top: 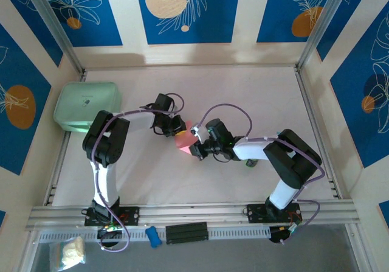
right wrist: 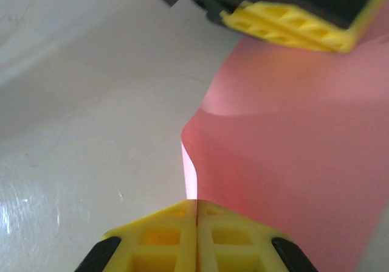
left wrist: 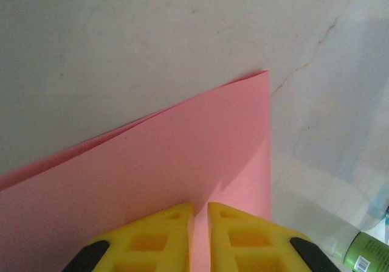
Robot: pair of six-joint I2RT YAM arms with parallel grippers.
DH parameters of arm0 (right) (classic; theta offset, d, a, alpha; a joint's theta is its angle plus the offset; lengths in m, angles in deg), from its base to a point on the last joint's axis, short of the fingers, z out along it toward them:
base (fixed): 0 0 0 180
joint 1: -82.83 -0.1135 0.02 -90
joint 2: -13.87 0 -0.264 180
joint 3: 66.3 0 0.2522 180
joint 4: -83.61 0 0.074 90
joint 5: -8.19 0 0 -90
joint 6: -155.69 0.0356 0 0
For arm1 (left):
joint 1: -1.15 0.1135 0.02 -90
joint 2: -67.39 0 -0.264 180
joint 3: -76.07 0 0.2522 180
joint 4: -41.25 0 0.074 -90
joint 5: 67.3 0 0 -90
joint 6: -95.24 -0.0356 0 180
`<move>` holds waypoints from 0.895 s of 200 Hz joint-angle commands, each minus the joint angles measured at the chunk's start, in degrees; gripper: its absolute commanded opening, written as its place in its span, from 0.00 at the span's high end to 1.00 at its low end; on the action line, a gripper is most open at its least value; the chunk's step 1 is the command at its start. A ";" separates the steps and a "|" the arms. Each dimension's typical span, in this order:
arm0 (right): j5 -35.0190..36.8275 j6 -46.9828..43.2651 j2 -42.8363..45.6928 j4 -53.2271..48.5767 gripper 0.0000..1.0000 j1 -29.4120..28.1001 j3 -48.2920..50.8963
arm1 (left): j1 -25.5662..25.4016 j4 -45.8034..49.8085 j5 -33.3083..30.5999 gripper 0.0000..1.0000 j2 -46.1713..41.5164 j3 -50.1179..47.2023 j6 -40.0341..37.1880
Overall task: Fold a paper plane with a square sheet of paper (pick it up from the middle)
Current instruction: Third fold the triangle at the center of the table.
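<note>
Top external | left tool slightly open, right tool clenched on pink sheet | mint case 10 o'clock | green can 4 o'clock

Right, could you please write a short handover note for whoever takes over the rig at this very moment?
Left gripper: slightly open over the pink sheet of paper, with its fingers closing.
Right gripper: shut on the same sheet from the opposite side.
Paper: mid-table, held by the right gripper and doubled over, with two layers showing along one edge.
Done: the right gripper has hold of the sheet, and a first fold seems to be made.
Left: there is no pointed dart shape yet, so the remaining folds are all to do.
Mint-green case: far left of the table, apart from the work.
</note>
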 commanded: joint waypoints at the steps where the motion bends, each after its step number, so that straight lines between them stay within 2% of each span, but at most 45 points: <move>1: 0.10 2.95 -0.15 -1.67 0.94 1.23 -2.21 | -0.79 4.54 0.10 0.85 2.04 0.80 -2.45; 179: 2.66 6.18 -6.39 -7.76 0.96 3.25 -7.34 | -0.97 5.33 0.89 0.86 2.97 2.10 -3.55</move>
